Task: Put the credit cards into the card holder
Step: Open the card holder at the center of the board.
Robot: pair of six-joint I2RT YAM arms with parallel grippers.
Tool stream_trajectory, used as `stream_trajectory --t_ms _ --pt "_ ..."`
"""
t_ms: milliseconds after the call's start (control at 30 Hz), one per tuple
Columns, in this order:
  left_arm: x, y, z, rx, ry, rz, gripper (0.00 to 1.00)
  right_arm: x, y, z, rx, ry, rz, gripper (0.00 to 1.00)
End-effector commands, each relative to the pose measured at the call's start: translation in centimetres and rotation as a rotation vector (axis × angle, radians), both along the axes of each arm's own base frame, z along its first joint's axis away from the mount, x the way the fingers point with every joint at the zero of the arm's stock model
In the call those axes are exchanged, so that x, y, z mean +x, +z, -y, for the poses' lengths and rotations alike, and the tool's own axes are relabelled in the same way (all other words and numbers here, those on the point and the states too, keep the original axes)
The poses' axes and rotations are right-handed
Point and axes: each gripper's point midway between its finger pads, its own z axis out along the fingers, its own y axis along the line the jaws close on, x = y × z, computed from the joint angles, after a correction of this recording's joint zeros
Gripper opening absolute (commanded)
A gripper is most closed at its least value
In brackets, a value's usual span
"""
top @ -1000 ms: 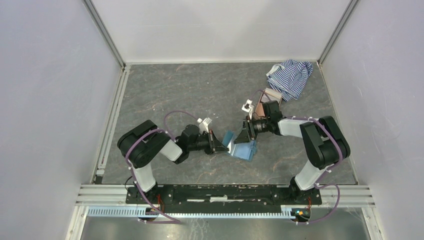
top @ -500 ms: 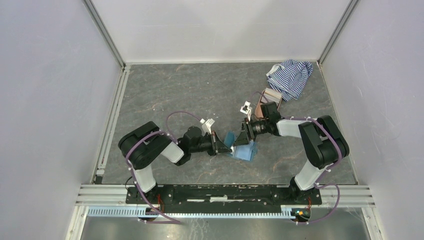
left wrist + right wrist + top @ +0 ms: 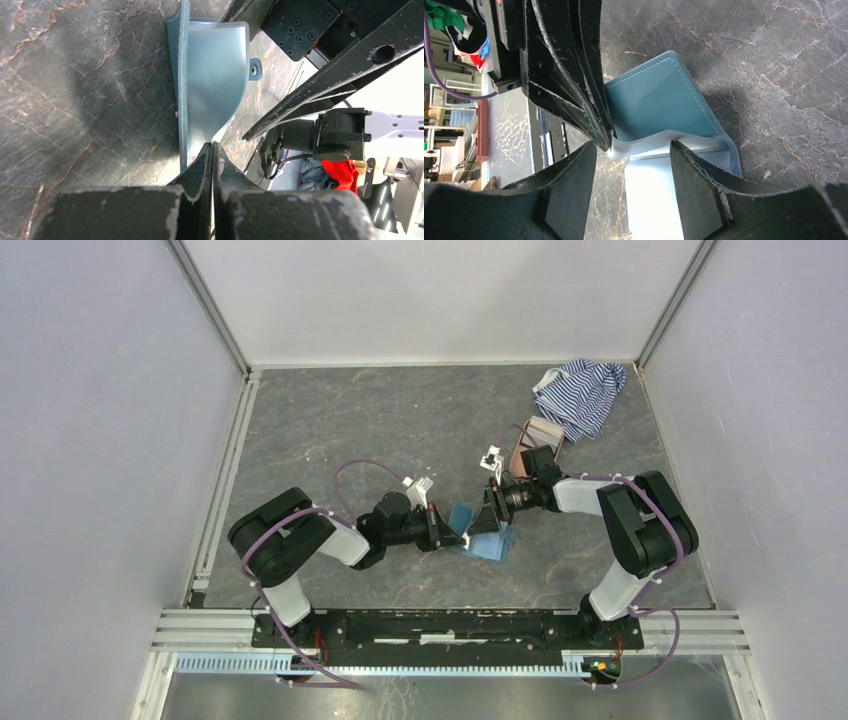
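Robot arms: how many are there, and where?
2. The left arm reaches in from the left, its left gripper shut on the wallet. The right arm comes from the right, its right gripper open at the wallet. None seems hidden.

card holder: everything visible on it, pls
Teal-blue card holder, leather-like outside with pale stitching, paler glossy inner leaf, small snap tab. It lies open on the table between the arms; the inner leaf is lifted and curled, pinched by the left gripper. The open right gripper straddles that leaf. No card shows inside.
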Motion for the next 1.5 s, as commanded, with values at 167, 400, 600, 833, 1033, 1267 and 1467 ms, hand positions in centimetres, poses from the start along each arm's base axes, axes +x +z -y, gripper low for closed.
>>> stream_trajectory --t_ms 167,400,600,833,1033,1267,1467 --pt "0.8 0.6 0.8 0.031 -0.007 0.097 0.02 1.7 0.6 0.2 -0.003 -0.036 0.044 0.63" --pt "1.2 0.6 0.7 0.074 -0.002 0.118 0.03 2.0 0.5 0.4 0.010 -0.075 -0.006 0.62" --pt "1.3 1.0 0.9 0.090 -0.006 0.136 0.05 2.1 0.3 0.5 0.004 -0.100 -0.026 0.64" --pt "1.3 1.3 1.4 0.081 -0.016 0.139 0.08 2.2 -0.6 0.9 -0.039 -0.120 -0.039 0.60" --pt "1.3 1.4 1.7 0.072 -0.019 0.127 0.21 2.2 -0.6 0.9 -0.042 -0.118 -0.036 0.50" --pt "1.2 1.8 2.0 0.041 -0.024 0.112 0.29 1.8 -0.7 0.9 -0.035 -0.102 -0.044 0.45" --pt "0.9 2.4 2.4 -0.026 -0.034 0.082 0.31 1.5 -0.4 0.7 -0.011 -0.080 -0.047 0.42"
